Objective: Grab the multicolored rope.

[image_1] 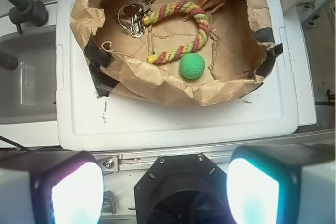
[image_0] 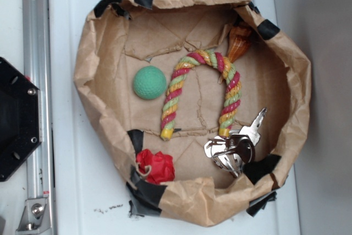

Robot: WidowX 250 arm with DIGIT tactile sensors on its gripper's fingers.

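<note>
The multicolored rope point(image_0: 204, 57) lies in a horseshoe on the floor of a brown paper bag tray point(image_0: 88, 75), its two ends pointing to the tray's near wall. It has red, yellow and light green strands. In the wrist view the rope point(image_1: 201, 29) is far ahead, inside the tray point(image_1: 157, 85). My gripper point(image_1: 165, 192) is open and empty, with its two pale pads wide apart. It is well back from the tray, over the black robot base point(image_1: 181, 192). The gripper does not show in the exterior view.
Inside the tray are a green ball point(image_0: 149, 82) beside the rope's left leg, a bunch of keys point(image_0: 234, 148) at its right end, a red cloth wad point(image_0: 155, 167) and an orange shell-like thing point(image_0: 240, 41). The tray stands on a white lid point(image_0: 71, 152). A metal rail point(image_0: 36, 81) runs beside it.
</note>
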